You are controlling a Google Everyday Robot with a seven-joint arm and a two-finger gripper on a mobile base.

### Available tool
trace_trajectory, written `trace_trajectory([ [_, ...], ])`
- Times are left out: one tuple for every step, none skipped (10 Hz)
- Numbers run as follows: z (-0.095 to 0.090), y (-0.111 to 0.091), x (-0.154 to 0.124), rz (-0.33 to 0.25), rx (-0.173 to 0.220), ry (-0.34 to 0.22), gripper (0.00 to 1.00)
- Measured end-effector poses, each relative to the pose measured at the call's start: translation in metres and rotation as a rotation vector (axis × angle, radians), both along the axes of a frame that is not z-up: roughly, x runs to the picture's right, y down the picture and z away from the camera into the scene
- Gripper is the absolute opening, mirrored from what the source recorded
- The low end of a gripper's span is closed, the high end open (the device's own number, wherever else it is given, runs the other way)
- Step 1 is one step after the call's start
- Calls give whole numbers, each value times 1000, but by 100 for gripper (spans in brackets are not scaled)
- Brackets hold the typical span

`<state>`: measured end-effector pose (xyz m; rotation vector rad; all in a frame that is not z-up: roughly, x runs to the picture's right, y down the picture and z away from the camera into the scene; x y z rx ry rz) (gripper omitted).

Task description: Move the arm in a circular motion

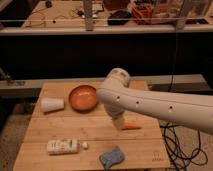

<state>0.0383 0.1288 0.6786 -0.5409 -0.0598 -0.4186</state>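
Obs.: the arm point(150, 102) reaches in from the right across the wooden surface point(45, 131). Its rounded joint stands high over the middle, just right of the orange bowl point(82, 97). The gripper point(119, 121) hangs below that joint, over the surface and in line with the carrot point(132, 127) in this view. I cannot tell whether the two touch. I also cannot tell from here whether the gripper is apart or together.

Also on the surface:
- a white cup point(52, 104) on its side, left of the bowl
- a bottle point(62, 146) lying flat near the front left
- a blue cloth point(113, 156) at the front edge

Cables point(175, 142) trail on the floor at right.

Judgement: the step in hand looks like a sweep partway round the circle, with the gripper near the middle of the surface.

To do it well:
- Hold one height all the way round, high enough to clear the bowl rim and the cup.
- Hold an even radius about a fixed centre, at steady speed with no jerks at the joint.
- Make sure the gripper is clear of the carrot. The bowl would be next on a leftward pass.
- No grasp is called for, so the gripper should be left as it is.
- Close the loop where it began.
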Motion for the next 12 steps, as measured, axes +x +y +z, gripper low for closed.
trace_trajectory([
  [2, -2, -4, -17, 3, -7, 80],
  [6, -5, -14, -37, 6, -21, 80],
  [10, -9, -22, -45, 7, -29, 80],
  [15, -14, -27, -52, 6, -31, 80],
  [21, -19, -39, -62, 5, -40, 80],
  [24, -21, -46, -64, 6, -45, 80],
  [27, -23, -45, -62, 6, -43, 80],
  [32, -30, -41, -66, 12, -47, 80],
  [37, -36, -37, -75, 13, -51, 80],
  [40, -39, -38, -84, 14, -58, 80],
  [44, -44, -35, -94, 16, -62, 80],
  [47, -45, -34, -96, 16, -59, 80],
])
